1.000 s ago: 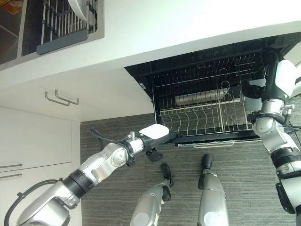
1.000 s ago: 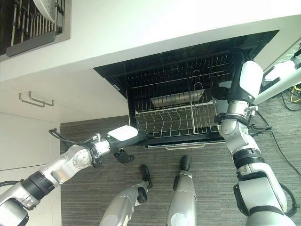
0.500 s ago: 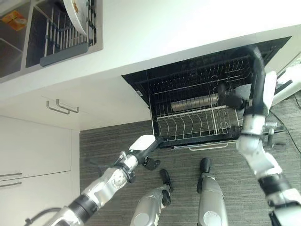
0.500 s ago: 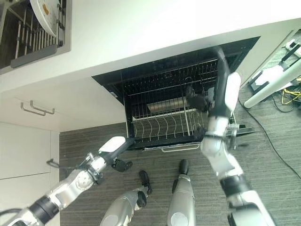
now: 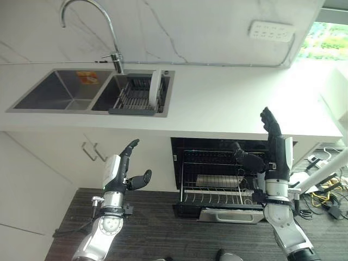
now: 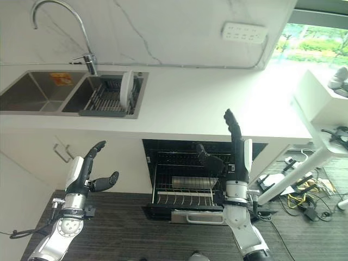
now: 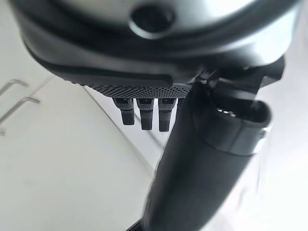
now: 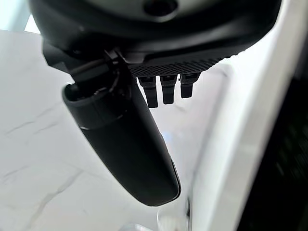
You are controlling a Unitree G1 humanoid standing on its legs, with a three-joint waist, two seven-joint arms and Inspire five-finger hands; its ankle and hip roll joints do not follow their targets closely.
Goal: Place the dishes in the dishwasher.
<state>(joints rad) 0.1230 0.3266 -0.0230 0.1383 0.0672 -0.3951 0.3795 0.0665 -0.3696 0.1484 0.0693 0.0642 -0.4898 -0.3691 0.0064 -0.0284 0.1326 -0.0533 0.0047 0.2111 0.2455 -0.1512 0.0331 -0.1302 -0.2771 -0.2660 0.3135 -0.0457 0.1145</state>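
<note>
A white plate (image 5: 155, 89) stands upright in a dark drying rack (image 5: 133, 98) inside the right basin of the sink (image 5: 32, 106). Below the counter the dishwasher (image 5: 228, 149) is open, its wire lower rack (image 5: 215, 190) pulled out, with a grey tray-like piece lying in it. My left hand (image 5: 123, 167) is raised in front of the cabinet, left of the dishwasher, fingers straight, thumb out, holding nothing. My right hand (image 5: 273, 142) is raised before the dishwasher's right side, fingers pointing up and open; the right wrist view shows its thumb (image 8: 127, 144) and straight fingers (image 8: 166, 89) empty.
A tall curved faucet (image 5: 89, 19) stands behind the sink. The white countertop (image 5: 234, 103) runs right to a wall outlet (image 5: 270, 30). Cabinet handles (image 5: 89, 152) are left of the dishwasher. A white stand and cables (image 5: 323, 193) lie on the floor at the right.
The camera has tilted up, so sink and wall now show. Both arms rose from low by the dishwasher rack to upright before the counter, hands open.
</note>
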